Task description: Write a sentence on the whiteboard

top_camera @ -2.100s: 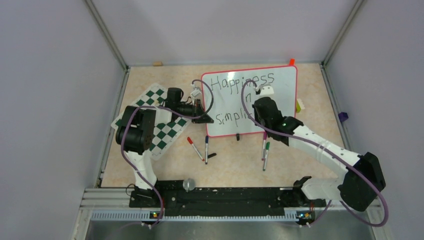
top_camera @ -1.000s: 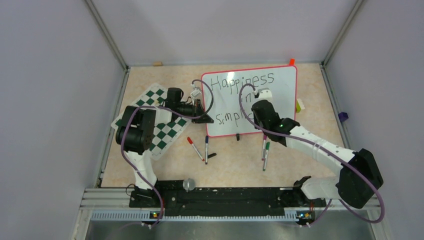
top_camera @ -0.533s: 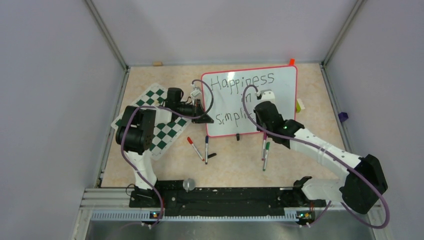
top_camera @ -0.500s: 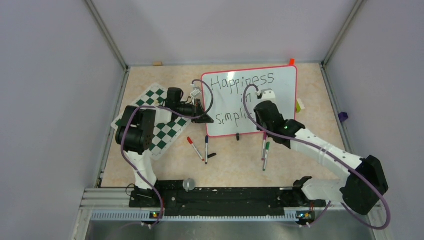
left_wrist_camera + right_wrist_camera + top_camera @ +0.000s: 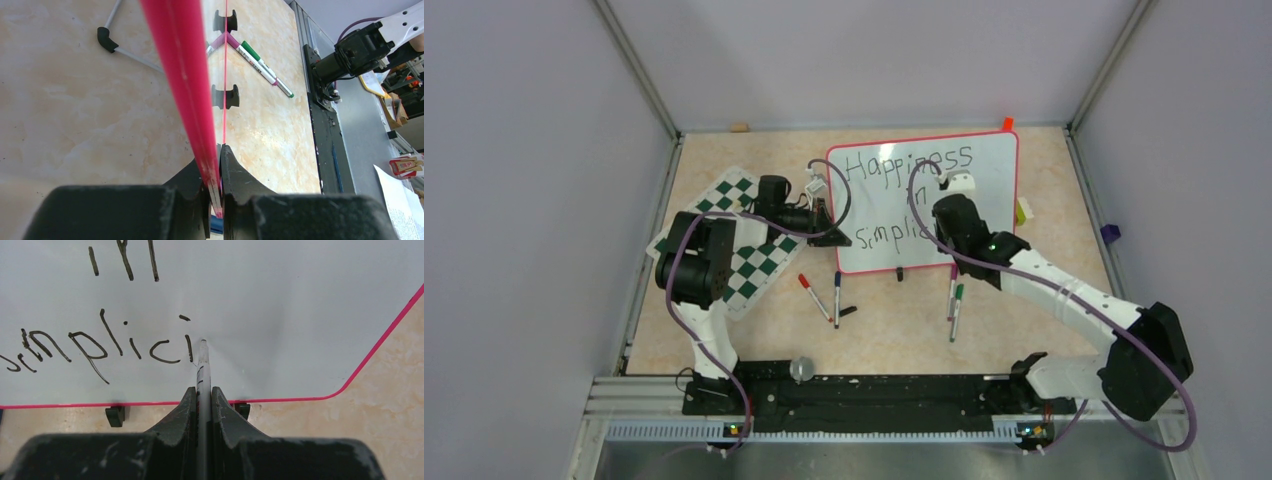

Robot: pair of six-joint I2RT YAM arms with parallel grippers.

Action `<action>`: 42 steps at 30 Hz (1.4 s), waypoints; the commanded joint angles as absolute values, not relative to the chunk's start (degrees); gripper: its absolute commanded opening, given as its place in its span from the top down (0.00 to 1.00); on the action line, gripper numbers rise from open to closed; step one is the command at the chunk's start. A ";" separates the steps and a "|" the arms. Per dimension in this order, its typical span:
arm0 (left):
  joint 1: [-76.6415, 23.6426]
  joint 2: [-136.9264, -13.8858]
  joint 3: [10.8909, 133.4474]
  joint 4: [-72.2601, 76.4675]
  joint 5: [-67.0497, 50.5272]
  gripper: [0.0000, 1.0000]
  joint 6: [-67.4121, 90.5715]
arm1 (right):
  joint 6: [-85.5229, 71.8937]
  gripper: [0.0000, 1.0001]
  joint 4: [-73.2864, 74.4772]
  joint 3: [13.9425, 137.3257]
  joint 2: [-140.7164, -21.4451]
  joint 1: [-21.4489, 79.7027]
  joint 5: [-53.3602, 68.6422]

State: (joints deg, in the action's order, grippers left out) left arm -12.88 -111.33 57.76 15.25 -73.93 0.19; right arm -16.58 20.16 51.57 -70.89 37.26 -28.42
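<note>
The whiteboard (image 5: 989, 175), white with a thin red frame, stands at the back centre and bears black writing: "Happiness", "in" and "Simplici". It fills the right wrist view (image 5: 280, 300). My left gripper (image 5: 821, 218) is shut on the board's left edge; the red frame (image 5: 185, 75) runs between its jaws. My right gripper (image 5: 943, 196) is shut on a marker (image 5: 202, 367). The marker's tip touches the board just right of the last "i". The right arm hides the end of the lower line in the top view.
A green-and-white chess mat (image 5: 754, 262) lies left of the board under the left arm. Loose markers (image 5: 819, 297) (image 5: 955, 300) lie on the table in front of the board. Its two black feet (image 5: 115, 415) (image 5: 225, 96) rest on the table. A purple block (image 5: 1109, 234) sits by the right wall.
My right gripper has moved back and forth over the lower line, and the text has grown from "Simpli" to "Simplici". The left gripper has not moved.
</note>
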 commanded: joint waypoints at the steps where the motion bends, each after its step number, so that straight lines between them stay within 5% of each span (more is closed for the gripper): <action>1: -14.06 -113.51 55.92 9.14 -71.78 1.00 -5.96 | -16.25 1.00 17.92 54.50 -71.96 36.42 -30.46; 42: -14.06 -113.48 55.99 9.05 -71.81 1.00 -6.06 | -15.65 1.00 16.98 55.93 -71.26 34.30 -30.46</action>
State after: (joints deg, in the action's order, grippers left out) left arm -12.88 -111.33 57.78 15.18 -74.02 0.05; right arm -16.49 19.55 53.04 -70.24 35.11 -30.13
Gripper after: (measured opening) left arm 0.117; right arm 0.086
